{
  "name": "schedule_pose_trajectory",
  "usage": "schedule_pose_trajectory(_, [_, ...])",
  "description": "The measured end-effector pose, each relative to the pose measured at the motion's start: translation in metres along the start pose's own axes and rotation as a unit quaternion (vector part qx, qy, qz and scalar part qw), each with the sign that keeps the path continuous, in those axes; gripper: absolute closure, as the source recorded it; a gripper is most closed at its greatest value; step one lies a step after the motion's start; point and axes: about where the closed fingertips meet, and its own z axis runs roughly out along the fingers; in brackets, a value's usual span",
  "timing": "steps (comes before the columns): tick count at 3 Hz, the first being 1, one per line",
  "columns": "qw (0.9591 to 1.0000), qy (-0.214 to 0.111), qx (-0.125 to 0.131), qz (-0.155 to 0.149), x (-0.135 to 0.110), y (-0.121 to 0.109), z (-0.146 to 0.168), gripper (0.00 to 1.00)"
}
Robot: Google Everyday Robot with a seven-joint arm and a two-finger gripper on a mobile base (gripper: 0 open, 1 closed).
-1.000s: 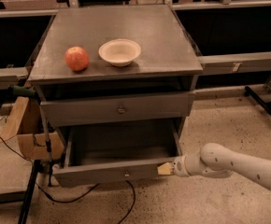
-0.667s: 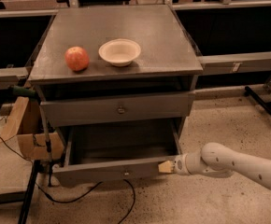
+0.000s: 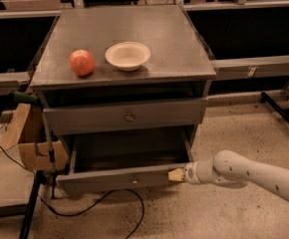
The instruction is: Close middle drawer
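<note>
The middle drawer is a grey metal box with a flat front and a small round knob. It stands pulled well out of the cabinet and looks empty inside. My gripper is low on the right, its tan tip against the right end of that drawer's front. The white arm reaches in from the right edge. Above it, the taller drawer front with a larger knob sits nearly flush with the cabinet.
A red apple and a white bowl sit on the cabinet top. A cardboard box and a pole with a green handle stand to the left. A black cable lies on the floor in front.
The gripper stays at the right end of the drawer front, a touch higher in view. The drawer looks at most slightly further in.
</note>
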Motion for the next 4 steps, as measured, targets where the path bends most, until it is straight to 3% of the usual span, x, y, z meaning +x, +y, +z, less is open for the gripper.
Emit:
schedule_pose_trajectory(2, [0.9991, -0.038, 0.019, -0.003, -0.045, 0.005, -0.003, 1.0])
schedule_pose_trajectory(4, [0.9948, -0.09, 0.029, -0.038, -0.117, 0.022, 0.014, 1.0])
